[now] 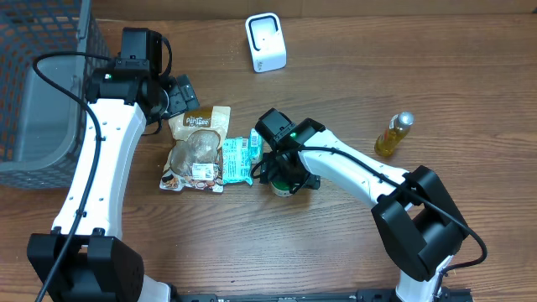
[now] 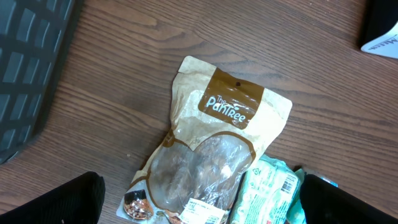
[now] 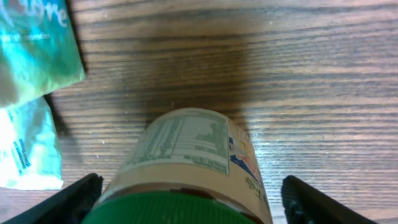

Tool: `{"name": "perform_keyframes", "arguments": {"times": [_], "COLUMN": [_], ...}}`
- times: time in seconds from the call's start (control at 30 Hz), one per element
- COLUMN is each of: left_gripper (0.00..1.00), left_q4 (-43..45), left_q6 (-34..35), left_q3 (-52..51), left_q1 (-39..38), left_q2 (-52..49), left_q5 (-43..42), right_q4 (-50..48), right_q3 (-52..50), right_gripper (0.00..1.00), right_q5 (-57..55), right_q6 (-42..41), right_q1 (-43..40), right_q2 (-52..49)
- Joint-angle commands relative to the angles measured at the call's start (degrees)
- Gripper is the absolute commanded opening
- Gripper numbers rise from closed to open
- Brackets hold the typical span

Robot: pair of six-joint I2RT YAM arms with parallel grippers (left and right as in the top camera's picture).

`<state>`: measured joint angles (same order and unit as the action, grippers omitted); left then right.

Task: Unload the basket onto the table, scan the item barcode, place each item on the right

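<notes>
Right claw (image 3: 193,194) points down, jaws apart astride the green-lidded labelled jar (image 3: 186,146); left claw (image 2: 202,196) hovers, spread wide, over the brown paper pouch (image 2: 214,137).

Left arm: white-shelled left arm (image 1: 105,159), smooth rounded links between blocky black joint housings.
Left cable: thin black cable (image 1: 81,99) looping alongside the white shell.
Right arm: white-shelled right arm (image 1: 352,168), a slimmer link with bulky black elbow and wrist housings.
Lights: small green indicator light (image 1: 292,132) on the right wrist housing; second green light (image 1: 107,75) on the left.
Bases: black boxy base blocks (image 1: 84,267).
Fingers: left gripper (image 2: 202,186) and right gripper (image 3: 189,183) end in matte black, blunt wedge fingertips (image 2: 62,202).
</notes>
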<state>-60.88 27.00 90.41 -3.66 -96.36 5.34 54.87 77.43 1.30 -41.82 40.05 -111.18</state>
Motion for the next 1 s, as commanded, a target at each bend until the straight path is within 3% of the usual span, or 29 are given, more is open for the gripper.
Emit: {"name": "perform_keyframes", "arguments": {"times": [0.0,0.27,0.53,0.97], "left_gripper": [1.0,1.0,1.0,1.0], "left_q4": [0.0,0.0,0.0,0.0], "left_q6": [-0.22,-0.22,-0.22,-0.22], "left_q3": [0.7,0.7,0.7,0.7], "left_q1": [-0.11,-0.11,-0.11,-0.11], "left_q2": [0.35,0.35,0.35,0.35], "left_q5": [0.39,0.37,0.39,0.37], "right_q4": [-1.07,-0.44,2.51,6.21], "right_q3": [-0.33,0.72,3.43,3.43], "right_gripper": [0.88,0.85,0.75,0.72], "right_q5": [-1.73,-2.95,-3.39,-9.6], "right_q6": [0.35,3.58,4.17,2.89], "right_q1": [-0.17,-0.17,-0.15,-0.17], "right_q2": [-0.2,-0.2,-0.17,-0.17]}}
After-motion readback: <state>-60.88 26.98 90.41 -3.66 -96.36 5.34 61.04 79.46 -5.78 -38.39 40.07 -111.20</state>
